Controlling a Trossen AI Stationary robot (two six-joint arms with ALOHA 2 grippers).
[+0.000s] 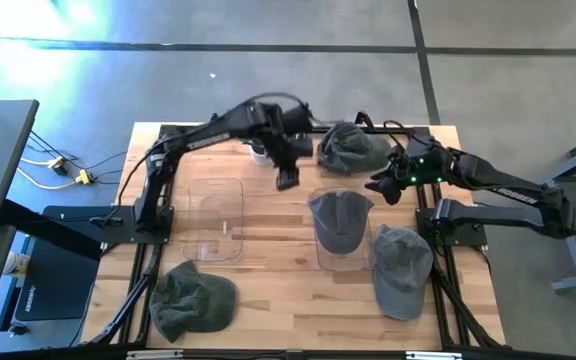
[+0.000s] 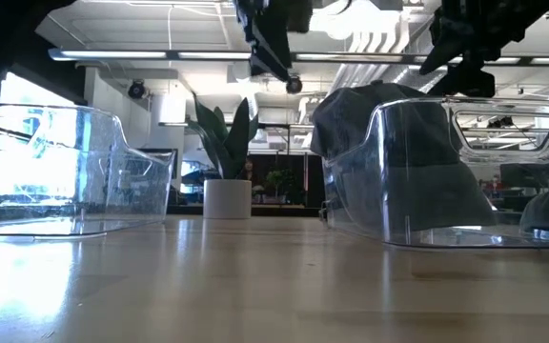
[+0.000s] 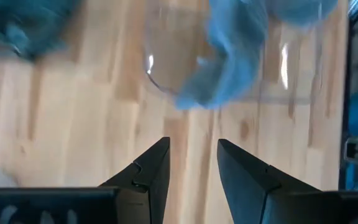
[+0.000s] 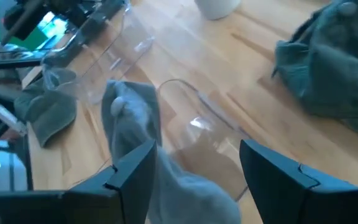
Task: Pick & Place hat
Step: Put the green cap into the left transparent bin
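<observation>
Bare wooden tabletop [image 2: 255,286] fills the foreground of the low view. On it, at the right, stands a clear plastic hat stand [image 2: 465,171] with a grey-green fabric cap [image 2: 370,133] draped over it. A second clear plastic stand [image 2: 55,171], bare, stands at the left. Behind both, a white pot with a green plant [image 2: 227,157] stands at the table's far edge.

From above, the draped cap [image 1: 339,218] sits on its stand near the table's centre. Three more grey-green caps lie on the wood: one at the near left corner [image 1: 192,300], one at the near right [image 1: 401,268], and one at the far right [image 1: 353,148].

Both grippers hang above the table, holding nothing. The left gripper [image 1: 287,180] hovers between the two stands, toward the far edge. Its fingers [image 3: 151,174] stand narrowly apart over bare wood, with the draped cap just ahead of them. The right gripper [image 1: 380,187] hovers just beside the draped cap's far right side. Its fingers [image 4: 132,171] stand wide apart, and the draped cap lies between and below them.
</observation>
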